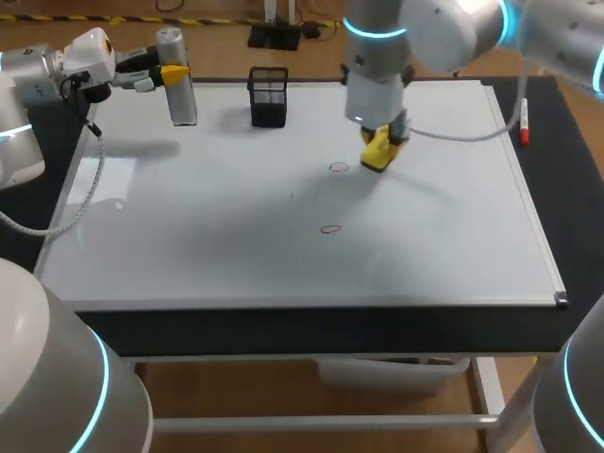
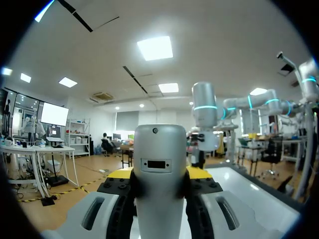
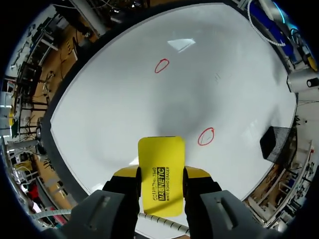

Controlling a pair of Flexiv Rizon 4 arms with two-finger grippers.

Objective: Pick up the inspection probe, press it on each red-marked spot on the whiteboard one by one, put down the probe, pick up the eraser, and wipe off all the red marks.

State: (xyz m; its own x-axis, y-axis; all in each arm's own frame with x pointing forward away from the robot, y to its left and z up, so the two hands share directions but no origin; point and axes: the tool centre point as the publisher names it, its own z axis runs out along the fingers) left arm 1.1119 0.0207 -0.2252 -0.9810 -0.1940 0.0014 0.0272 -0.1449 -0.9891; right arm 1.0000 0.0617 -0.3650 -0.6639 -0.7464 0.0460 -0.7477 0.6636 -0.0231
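My left gripper is shut on the silver cylindrical probe, which it holds upright over the whiteboard's far left corner. In the left wrist view the probe fills the space between the fingers. My right gripper is shut on the yellow eraser, just right of the farther red mark. A second red mark lies nearer the front. In the right wrist view the eraser sits in the gripper, with one red mark just ahead of it and another farther off.
A black mesh holder stands at the board's far edge, right of the probe. A red marker lies by the board's right edge. A cable trails from my right arm across the far right of the board.
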